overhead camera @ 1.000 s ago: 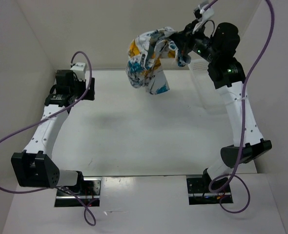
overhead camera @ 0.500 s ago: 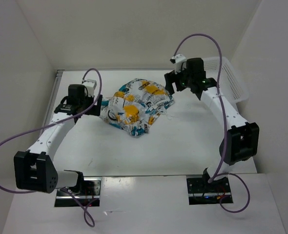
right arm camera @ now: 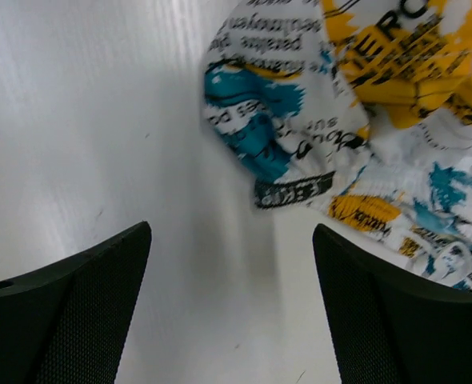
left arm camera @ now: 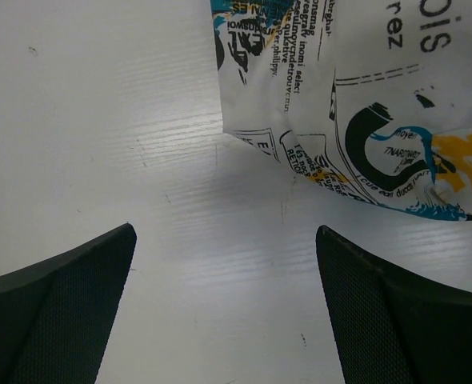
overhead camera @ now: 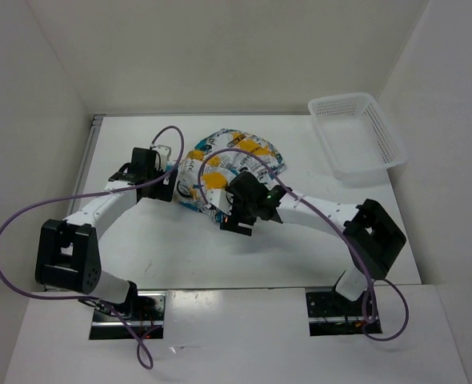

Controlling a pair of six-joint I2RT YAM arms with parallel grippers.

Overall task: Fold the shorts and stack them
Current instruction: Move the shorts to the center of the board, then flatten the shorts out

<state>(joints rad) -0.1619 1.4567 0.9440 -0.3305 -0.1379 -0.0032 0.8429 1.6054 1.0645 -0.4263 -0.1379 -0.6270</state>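
The soft white shorts printed with teal, yellow-orange and black splotches [overhead camera: 230,170] are lying in a crumpled, unfolded heap on the flat white table [overhead camera: 316,240], a little above the centre of the overhead view. The heap's long axis is running from lower left to upper right. The white plastic lattice basket [overhead camera: 352,132] is sitting well apart in the upper right corner.

Both arms are reaching in low beside the heap. The left gripper [left arm camera: 224,240] is coming at its left end with its fingers spread wide and nothing between them. In the left wrist view a corner of the cloth is lying just ahead of the gap, and the rest of the fabric is filling the upper right of the frame. The right gripper [right arm camera: 230,232] is hanging at the heap's lower edge, likewise splayed and holding nothing. In the right wrist view a dark-banded hem is lying ahead and to the right of the gap, with bare table directly between the fingers.

Neither arm is clearly nearer, since each is standing just beside its own edge of the cloth. Folding is probably not yet under way. The next move is likely calling for each gripper to shift toward the right of its own view to take an edge and draw the shorts out flat along that diagonal.
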